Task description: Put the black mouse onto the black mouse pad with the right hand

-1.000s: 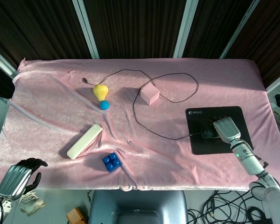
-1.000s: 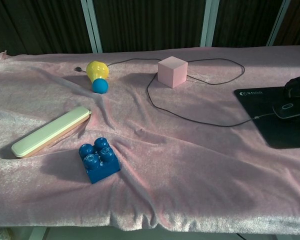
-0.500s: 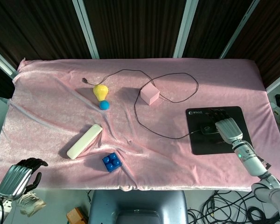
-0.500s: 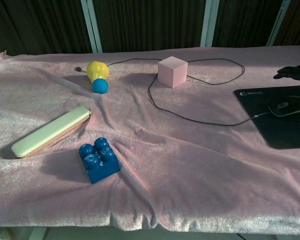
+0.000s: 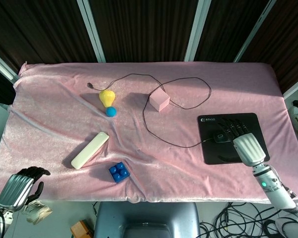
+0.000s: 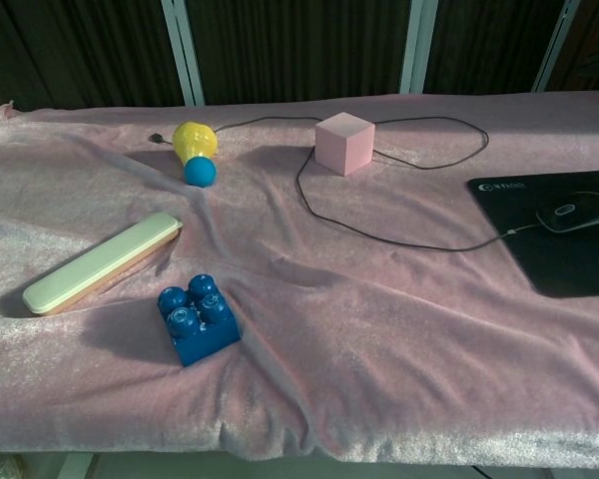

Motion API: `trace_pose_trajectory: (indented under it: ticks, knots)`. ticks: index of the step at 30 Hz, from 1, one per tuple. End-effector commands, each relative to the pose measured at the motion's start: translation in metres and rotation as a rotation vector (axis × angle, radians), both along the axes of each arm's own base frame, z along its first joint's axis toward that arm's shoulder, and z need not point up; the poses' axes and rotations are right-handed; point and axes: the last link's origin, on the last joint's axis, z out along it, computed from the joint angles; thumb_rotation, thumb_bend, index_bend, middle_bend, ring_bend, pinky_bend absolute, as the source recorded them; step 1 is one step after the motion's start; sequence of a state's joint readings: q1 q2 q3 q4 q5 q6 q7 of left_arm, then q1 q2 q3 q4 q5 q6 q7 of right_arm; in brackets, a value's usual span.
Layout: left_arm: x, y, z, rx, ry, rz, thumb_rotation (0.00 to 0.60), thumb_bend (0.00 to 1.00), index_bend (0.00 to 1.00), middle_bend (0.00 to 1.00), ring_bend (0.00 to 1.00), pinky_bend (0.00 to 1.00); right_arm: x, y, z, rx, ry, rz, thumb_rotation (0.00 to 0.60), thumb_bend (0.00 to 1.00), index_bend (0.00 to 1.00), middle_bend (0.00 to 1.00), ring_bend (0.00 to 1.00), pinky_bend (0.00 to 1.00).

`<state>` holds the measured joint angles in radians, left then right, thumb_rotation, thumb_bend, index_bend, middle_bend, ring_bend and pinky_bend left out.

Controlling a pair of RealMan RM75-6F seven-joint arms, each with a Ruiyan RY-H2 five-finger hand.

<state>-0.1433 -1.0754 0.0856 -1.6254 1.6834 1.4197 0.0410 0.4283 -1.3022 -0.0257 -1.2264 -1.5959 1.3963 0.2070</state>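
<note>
Our left hand (image 5: 21, 187) hangs off the near-left table corner, far from the pad (image 5: 229, 137), fingers curled on nothing. Left of the pad we see a case (image 5: 90, 149), a blue brick (image 5: 118, 172), a yellow pear (image 5: 107, 96) and a pink cube (image 5: 159, 101). The mouse (image 5: 222, 137) lies on the pad. Our right hand (image 5: 244, 141) hovers over the pad's near-right part, fingers spread, empty.
</note>
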Motion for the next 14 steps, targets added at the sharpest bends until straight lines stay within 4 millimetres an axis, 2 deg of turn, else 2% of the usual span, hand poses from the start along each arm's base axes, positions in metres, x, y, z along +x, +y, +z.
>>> trace_pose_trajectory:
  ticks: [1, 3, 4, 7, 14]
  knots:
    - [0.0, 0.0, 0.0, 0.007, 0.003, 0.001, 0.6, 0.58, 0.38, 0.39, 0.32, 0.44, 0.001, 0.05, 0.025, -0.15, 0.088, -0.08, 0.6, 0.19, 0.0, 0.01, 0.02, 0.12]
    - [0.0, 0.0, -0.001, 0.015, 0.01, 0.002, 0.6, 0.58, 0.38, 0.39, 0.32, 0.44, -0.007, 0.086, 0.025, -0.215, 0.116, -0.201, 0.6, 0.19, 0.0, 0.01, 0.02, 0.12]
    - [0.0, 0.001, -0.002, 0.019, 0.013, 0.002, 0.6, 0.58, 0.38, 0.39, 0.32, 0.44, -0.007, 0.096, 0.023, -0.228, 0.127, -0.234, 0.6, 0.19, 0.0, 0.01, 0.02, 0.12]
    - [0.001, 0.001, -0.003, 0.027, 0.019, 0.004, 0.6, 0.58, 0.38, 0.37, 0.32, 0.44, -0.01, 0.104, 0.023, -0.251, 0.132, -0.272, 0.6, 0.19, 0.0, 0.01, 0.02, 0.12]
    - [0.001, 0.003, -0.005, 0.037, 0.022, 0.005, 0.6, 0.58, 0.36, 0.33, 0.29, 0.44, -0.011, 0.105, 0.029, -0.269, 0.118, -0.272, 0.6, 0.19, 0.0, 0.01, 0.02, 0.12]
